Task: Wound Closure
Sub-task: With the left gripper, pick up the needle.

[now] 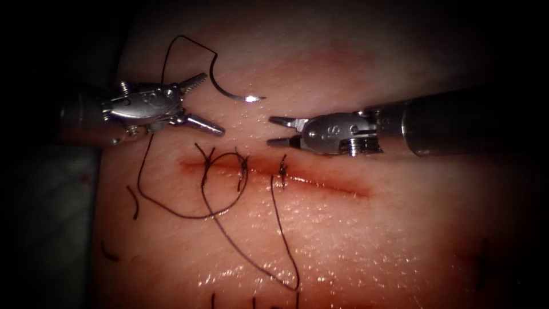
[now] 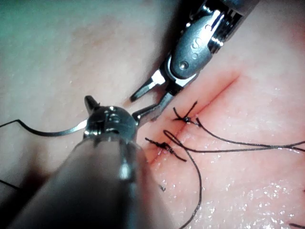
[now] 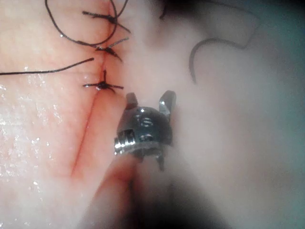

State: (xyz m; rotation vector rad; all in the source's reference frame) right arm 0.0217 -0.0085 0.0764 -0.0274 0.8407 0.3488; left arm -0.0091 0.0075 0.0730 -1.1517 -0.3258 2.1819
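Note:
The curved needle (image 1: 227,91) lies free on the tissue (image 1: 354,252) just beyond the cut (image 1: 320,182), toward its left end, with no part buried; it also appears between the tools as needle (image 2: 52,131) and needle (image 3: 200,52). Its dark thread (image 1: 171,206) arcs behind the left tool and loops across the cut. My left tool (image 1: 211,104) stands open beside the needle, holding nothing. My right tool (image 1: 270,131) is open and empty too, just right of the needle's tip; right tool (image 3: 149,98) hovers above the tissue. Three knotted stitches (image 1: 243,163) cross the cut.
Short cut ends of thread (image 1: 135,203) lie on the tissue left of the loops, another thread end (image 1: 108,252) lower down. A long strand (image 1: 283,240) trails from the right stitch toward the near edge. Red fluid tints the cut's lips.

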